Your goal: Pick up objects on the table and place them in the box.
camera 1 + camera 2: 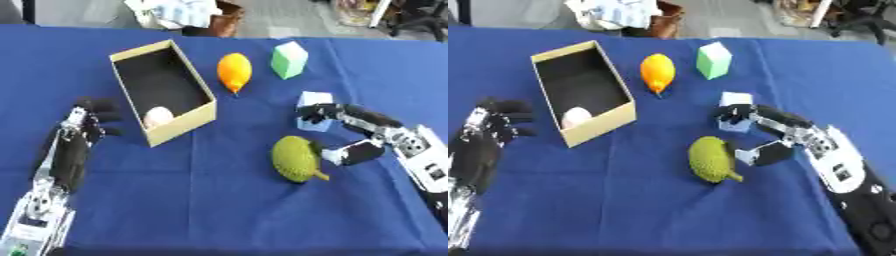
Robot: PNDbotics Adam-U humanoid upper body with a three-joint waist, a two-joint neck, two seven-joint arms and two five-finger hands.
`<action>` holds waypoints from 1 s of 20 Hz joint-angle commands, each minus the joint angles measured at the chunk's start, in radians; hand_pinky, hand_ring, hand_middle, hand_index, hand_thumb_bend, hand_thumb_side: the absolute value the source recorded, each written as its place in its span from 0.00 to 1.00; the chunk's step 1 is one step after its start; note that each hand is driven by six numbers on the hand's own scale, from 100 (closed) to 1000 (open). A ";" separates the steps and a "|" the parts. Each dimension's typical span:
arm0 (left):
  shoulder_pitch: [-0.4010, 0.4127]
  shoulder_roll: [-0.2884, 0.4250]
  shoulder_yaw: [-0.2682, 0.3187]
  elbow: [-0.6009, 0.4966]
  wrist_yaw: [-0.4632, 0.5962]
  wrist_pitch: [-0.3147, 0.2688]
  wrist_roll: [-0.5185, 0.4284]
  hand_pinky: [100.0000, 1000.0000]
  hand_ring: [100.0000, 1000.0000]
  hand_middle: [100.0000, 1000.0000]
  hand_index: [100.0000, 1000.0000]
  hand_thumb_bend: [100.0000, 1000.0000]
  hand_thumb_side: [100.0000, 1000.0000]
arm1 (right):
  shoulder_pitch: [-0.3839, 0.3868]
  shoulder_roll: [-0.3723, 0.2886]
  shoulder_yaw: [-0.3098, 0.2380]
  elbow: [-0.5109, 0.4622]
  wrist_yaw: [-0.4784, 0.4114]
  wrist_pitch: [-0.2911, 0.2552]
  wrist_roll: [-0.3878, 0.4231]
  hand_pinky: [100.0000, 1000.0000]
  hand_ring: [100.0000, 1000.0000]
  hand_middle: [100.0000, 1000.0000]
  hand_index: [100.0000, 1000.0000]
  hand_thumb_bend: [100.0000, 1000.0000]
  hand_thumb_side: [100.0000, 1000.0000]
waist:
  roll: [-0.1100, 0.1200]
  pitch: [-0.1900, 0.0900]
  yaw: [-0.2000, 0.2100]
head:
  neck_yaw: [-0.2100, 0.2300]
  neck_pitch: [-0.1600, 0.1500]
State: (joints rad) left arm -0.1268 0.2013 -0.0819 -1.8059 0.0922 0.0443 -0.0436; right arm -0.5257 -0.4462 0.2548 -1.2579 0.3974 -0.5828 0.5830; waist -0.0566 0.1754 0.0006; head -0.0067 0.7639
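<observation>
Left eye view: right robot hand (354, 131) right of centre, fingers spread over pale blue cube (315, 112), thumb beside bumpy green fruit (296, 159), nothing clasped. Left robot hand (80, 134) idled lower left, relaxed open. Cardboard box (180, 123) upper left held a pale round thing (158, 117).

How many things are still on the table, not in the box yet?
4: an orange fruit beside the box, a green block right of it, a pale blue block under the right hand, and a bumpy green fruit nearest.
</observation>
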 commanded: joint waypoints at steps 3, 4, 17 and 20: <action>-0.006 0.017 -0.002 -0.013 0.002 0.000 -0.004 0.60 0.69 0.64 0.72 0.00 0.92 | -0.016 -0.047 0.044 -0.033 0.026 -0.324 0.324 0.81 0.87 0.89 1.00 0.00 0.31 | -0.013 -0.025 0.001 | -0.002 0.004; -0.006 0.017 -0.002 -0.013 0.002 0.000 -0.004 0.60 0.69 0.64 0.72 0.00 0.92 | -0.014 -0.051 0.048 -0.042 0.024 -0.324 0.324 0.82 0.87 0.89 1.00 0.00 0.30 | -0.013 -0.025 0.001 | -0.002 0.004; -0.004 0.021 -0.004 -0.012 0.001 -0.001 -0.006 0.60 0.69 0.64 0.72 0.00 0.91 | -0.005 -0.110 0.151 -0.149 0.036 -0.324 0.324 0.83 0.88 0.87 0.88 0.00 0.04 | -0.020 -0.030 0.003 | 0.000 0.006; -0.004 0.021 -0.005 -0.011 0.001 -0.001 -0.008 0.60 0.69 0.64 0.72 0.00 0.91 | 0.001 -0.114 0.167 -0.148 0.070 -0.324 0.324 0.83 0.88 0.87 0.86 0.00 0.04 | -0.021 -0.030 0.003 | -0.001 0.006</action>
State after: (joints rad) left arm -0.1246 0.2025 -0.0827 -1.8053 0.0922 0.0459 -0.0487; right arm -0.5175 -0.5272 0.4206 -1.3886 0.4496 -0.5828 0.5830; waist -0.0637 0.1732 0.0030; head -0.0067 0.7646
